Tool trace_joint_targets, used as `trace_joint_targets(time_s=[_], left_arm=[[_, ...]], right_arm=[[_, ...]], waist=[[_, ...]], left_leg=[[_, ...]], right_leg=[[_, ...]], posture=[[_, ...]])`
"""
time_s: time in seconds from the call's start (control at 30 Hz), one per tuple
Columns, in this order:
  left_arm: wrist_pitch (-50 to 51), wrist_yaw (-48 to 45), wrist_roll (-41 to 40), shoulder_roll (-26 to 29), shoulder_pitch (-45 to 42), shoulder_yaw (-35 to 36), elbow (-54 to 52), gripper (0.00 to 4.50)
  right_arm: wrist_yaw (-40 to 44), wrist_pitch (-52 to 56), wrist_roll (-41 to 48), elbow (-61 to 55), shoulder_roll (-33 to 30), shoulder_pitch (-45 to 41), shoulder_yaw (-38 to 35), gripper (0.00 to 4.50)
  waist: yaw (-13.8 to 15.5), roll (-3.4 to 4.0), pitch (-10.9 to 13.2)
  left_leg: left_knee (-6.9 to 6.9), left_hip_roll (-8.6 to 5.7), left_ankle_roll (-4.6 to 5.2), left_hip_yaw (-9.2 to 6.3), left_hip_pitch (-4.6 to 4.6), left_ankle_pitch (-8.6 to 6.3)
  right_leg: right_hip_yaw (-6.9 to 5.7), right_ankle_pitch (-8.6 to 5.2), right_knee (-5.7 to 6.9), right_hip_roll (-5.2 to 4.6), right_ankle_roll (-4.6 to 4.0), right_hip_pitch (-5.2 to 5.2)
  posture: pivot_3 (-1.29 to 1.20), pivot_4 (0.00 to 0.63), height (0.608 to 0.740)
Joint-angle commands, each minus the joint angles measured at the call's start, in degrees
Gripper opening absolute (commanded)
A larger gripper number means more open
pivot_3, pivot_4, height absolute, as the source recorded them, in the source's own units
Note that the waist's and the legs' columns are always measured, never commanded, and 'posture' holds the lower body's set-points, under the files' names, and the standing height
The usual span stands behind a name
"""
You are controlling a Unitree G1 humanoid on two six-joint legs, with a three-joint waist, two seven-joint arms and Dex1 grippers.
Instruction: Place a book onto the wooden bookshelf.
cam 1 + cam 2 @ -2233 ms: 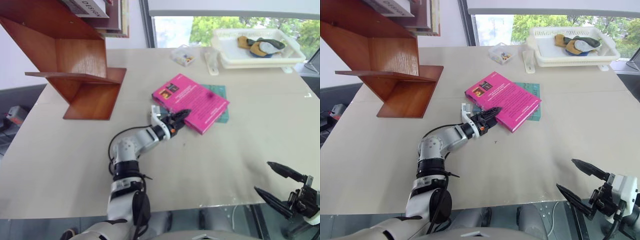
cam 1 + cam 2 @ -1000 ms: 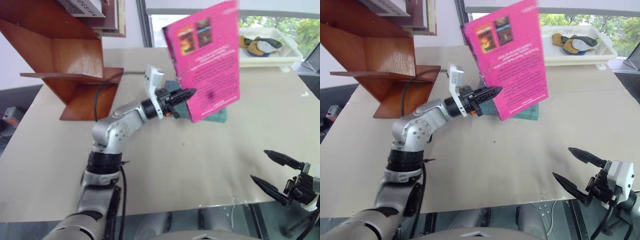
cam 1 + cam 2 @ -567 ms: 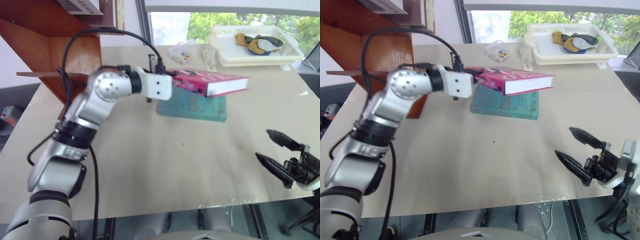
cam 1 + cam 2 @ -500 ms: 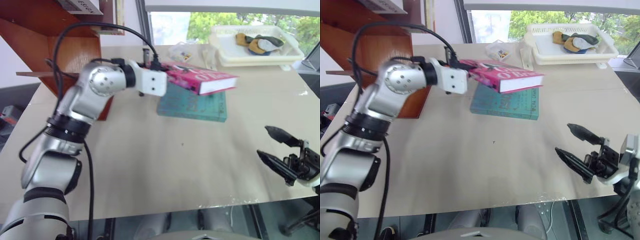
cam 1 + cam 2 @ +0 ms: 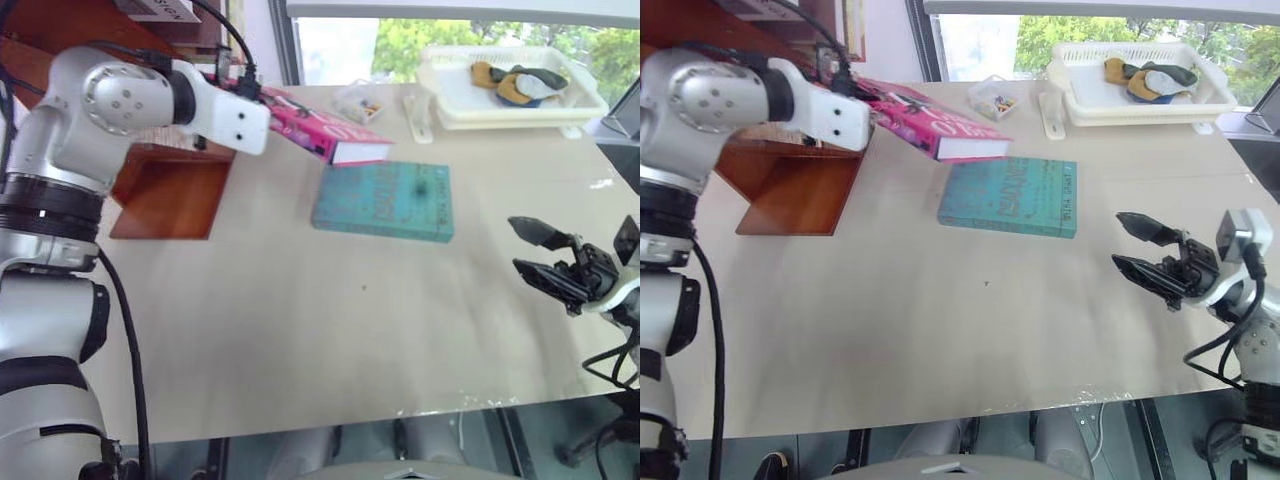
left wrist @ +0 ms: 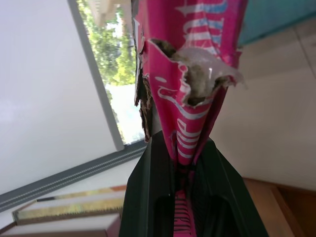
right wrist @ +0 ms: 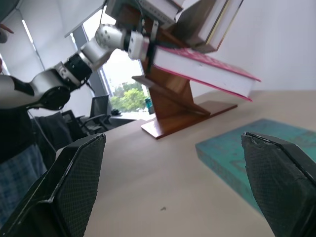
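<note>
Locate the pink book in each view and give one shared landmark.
Left eye view: pink book, upper middle, lifted above the table.
Right eye view: same book, upper left of centre.
Left wrist view: book pinched between the fingers.
Right wrist view: book by the wooden bookshelf.
Landmark: teal book.

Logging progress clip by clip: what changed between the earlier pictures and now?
The left gripper lifted the pink book off the teal book, turned it over and carried it to the wooden bookshelf, still clamped. The right gripper rose, open. Teal book and white tray stayed.
</note>
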Motion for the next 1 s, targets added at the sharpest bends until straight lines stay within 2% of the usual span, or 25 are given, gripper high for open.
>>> trace_joint_targets(time_s=[0.03,0.17,0.23,0.27,0.33,0.47,0.63,0.8,1.0], left_arm=[[1.88,-7.26,-6.12,6.96,0.71,6.23,-6.67,0.0],[4.24,-11.11,-12.45,11.62,3.37,11.74,-11.6,0.0],[2.52,-14.84,-17.47,15.54,6.93,14.82,-14.68,0.0],[4.99,-16.84,-20.03,18.56,10.46,17.93,-16.62,0.0],[6.99,-18.32,-21.33,23.66,16.52,23.03,-17.63,0.0],[10.83,-18.93,-19.87,29.54,28.05,34.63,-17.2,0.0],[7.8,-17.13,-14.9,31.79,37.54,43.79,-12.16,0.0],[2.37,-11.25,-11.34,33.63,41.94,43.74,-4.51,0.0],[-1.62,-3.56,-10.93,34.0,39.32,35.38,1.23,0.0]], right_arm=[[2.48,1.15,-1.15,2.81,0.0,-4.15,1.07,4.5],[3.38,2.33,-1.74,3.33,0.59,-6.46,2.14,4.5],[3.34,3.17,-1.74,2.83,0.49,-7.17,1.94,4.5],[3.47,4.2,-1.31,2.07,-0.39,-7.65,1.55,4.5],[3.27,6.16,-0.26,0.69,-1.79,-8.35,0.7,4.5],[3.46,8.18,0.58,1.14,-3.39,-10.66,-0.44,4.5],[5.93,10.23,0.31,3.56,-4.48,-13.16,-0.1,4.5],[5.49,12.42,1.13,3.89,-4.44,-15.06,-0.84,4.5],[5.12,12.23,1.28,2.91,-4.26,-15.29,-1.98,4.5]], waist=[[-0.76,0.03,0.01],[-1.29,0.03,0.01],[-1.55,0.04,0.01],[-1.53,0.04,0.01],[-1.74,0.15,0.07],[-1.42,0.25,0.14],[-0.92,0.24,0.14],[-1.1,0.25,0.14],[-1.39,0.25,0.14]], left_leg=[[0.01,0.0,0.0,0.0,0.0,0.0],[0.05,-0.09,0.0,-0.09,-0.04,0.0],[0.05,-0.11,0.0,-0.12,-0.05,0.0],[0.05,-0.12,0.0,-0.11,-0.05,0.0],[0.05,-0.13,0.0,-0.1,-0.05,0.0],[-0.01,-0.14,0.0,-0.15,-0.05,0.0],[0.06,-0.19,0.0,-0.17,-0.02,0.0],[0.03,-0.2,0.0,-0.16,-0.01,0.0],[-0.03,-0.2,0.0,-0.12,-0.02,-0.01]], right_leg=[[-0.04,0.0,0.02,-0.02,0.0,-0.02],[-0.24,0.0,0.09,-0.19,0.0,-0.08],[-0.26,0.0,0.08,-0.2,0.0,-0.07],[-0.21,0.0,0.1,-0.21,0.0,-0.09],[-0.18,0.0,0.12,-0.21,0.0,-0.16],[-0.26,0.0,0.07,-0.19,0.0,-0.17],[-0.32,0.0,0.1,-0.21,0.0,-0.12],[-0.28,0.01,0.11,-0.24,-0.01,-0.13],[-0.25,0.01,0.13,-0.26,-0.01,-0.14]], posture=[[0.0,0.15,0.74],[0.0,0.15,0.74],[0.0,0.15,0.74],[0.0,0.15,0.74],[0.0,0.15,0.74],[0.0,0.15,0.74],[0.0,0.15,0.74],[0.0,0.15,0.74],[0.0,0.15,0.74]])
